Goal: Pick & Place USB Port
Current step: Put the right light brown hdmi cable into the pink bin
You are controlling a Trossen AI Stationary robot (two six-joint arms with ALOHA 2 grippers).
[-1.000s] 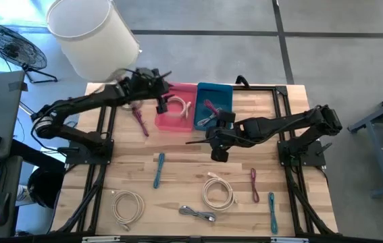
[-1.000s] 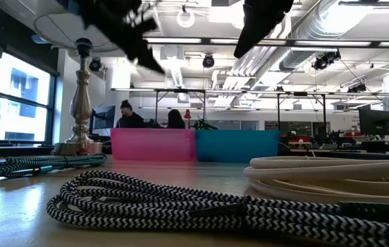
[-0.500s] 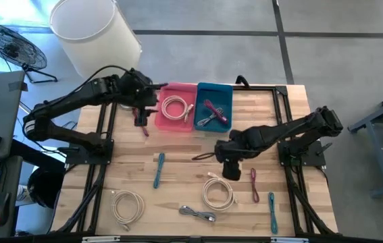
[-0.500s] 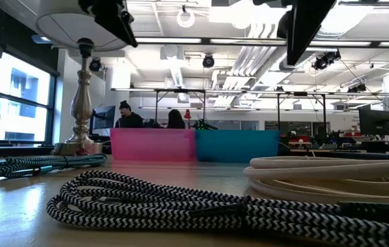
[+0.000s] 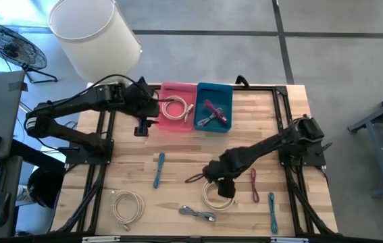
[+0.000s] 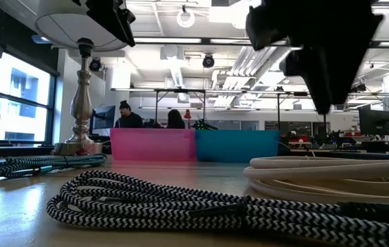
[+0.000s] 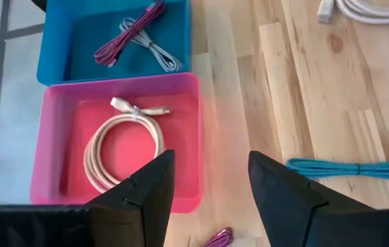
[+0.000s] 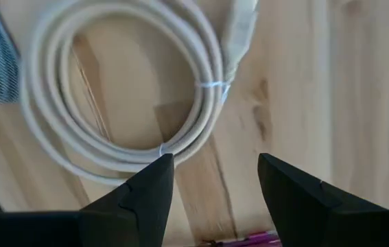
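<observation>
Right claw [image 8: 208,180]: hangs low over the front-right part of the table [image 5: 184,152], fingers spread apart with nothing between them, directly above the white coiled cable [image 8: 119,89].
White coiled cable: lies flat on the wood near the front edge, tied with a small band, its plug end lying beside the loop; in the high view the right arm covers part of it [image 5: 219,196].
Left claw [image 7: 208,180]: hovers at the back-left of the table, just beside the pink bin [image 7: 71,123], fingers parted and empty.
Pink bin: sits at the back edge and holds 1 pale coiled cable [image 7: 122,147].
Blue bin [image 7: 71,62]: touches the pink bin's side and holds 1 magenta cable [image 7: 129,31] and 1 grey cable [image 7: 153,51], crossing each other.
Teal cable [image 5: 159,169]: bundled straight, left of centre on the table, well apart from both claws.
Second white coil [image 5: 128,206]: front-left area, on its own.
Black-and-white braided cable [image 5: 198,214]: at the front edge, near the white coiled cable; it fills the foreground of the low view [image 6: 180,199].
Magenta bundle [image 5: 254,184]: front-right, just beside the right claw's coil.
Second teal bundle [image 5: 272,210]: front-right corner.
Small magenta cable [image 7: 216,237]: on the wood below the left claw.
Lamp [image 5: 93,34]: white shade off the back-left corner.
Room beyond: 2 seated people [image 6: 129,115] behind the bins in the low view.
</observation>
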